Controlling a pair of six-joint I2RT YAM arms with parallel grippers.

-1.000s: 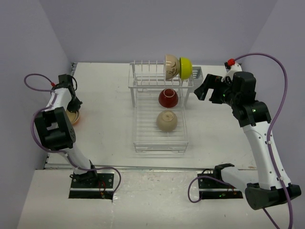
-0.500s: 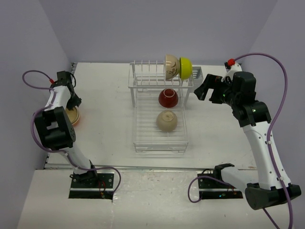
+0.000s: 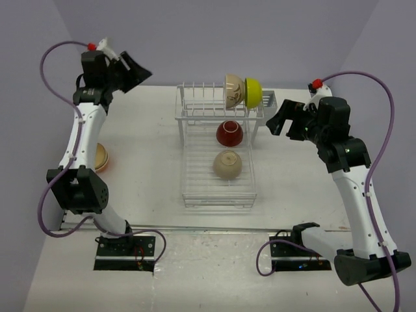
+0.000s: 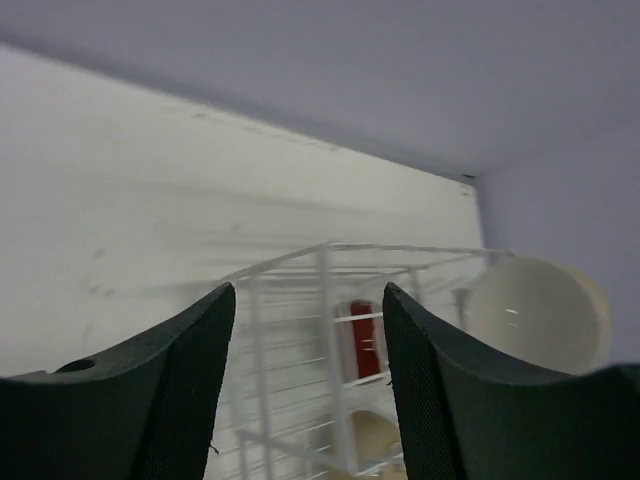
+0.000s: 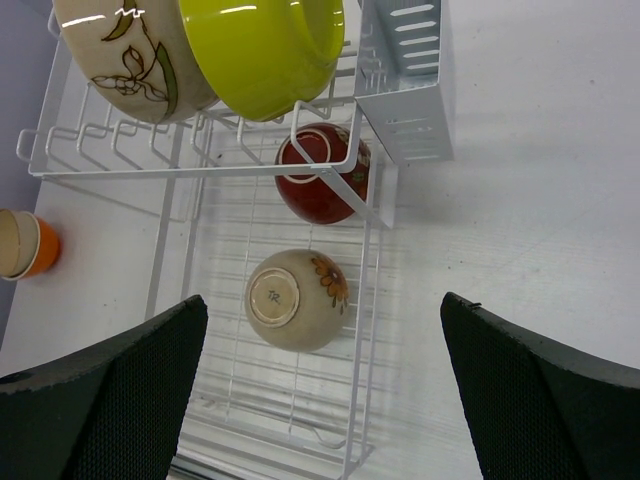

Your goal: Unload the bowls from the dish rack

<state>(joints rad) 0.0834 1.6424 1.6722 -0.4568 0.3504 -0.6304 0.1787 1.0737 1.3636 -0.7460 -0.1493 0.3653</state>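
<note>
The white dish rack (image 3: 195, 175) holds a cream floral bowl (image 3: 233, 91) and a lime-yellow bowl (image 3: 254, 92) on edge in its tines. A dark red bowl (image 3: 229, 133) and a beige bowl (image 3: 227, 164) lie upside down on its tray. At the table's left edge a beige bowl sits nested in an orange bowl (image 3: 101, 157). My left gripper (image 3: 143, 69) is open and empty, raised high at the back left and facing the rack (image 4: 325, 300). My right gripper (image 3: 275, 122) hangs wide open beside the rack's right end, looking down on the beige bowl (image 5: 295, 300) and red bowl (image 5: 315, 185).
A small cutlery basket (image 5: 405, 80) hangs on the rack's right end. Lilac walls close the table at the back and on both sides. The nested orange and beige bowls (image 5: 25, 245) stand close to the left wall.
My left gripper has risen empty from beside the nested bowls on the left, high toward the back wall, and is opening. The right arm has stayed put.
</note>
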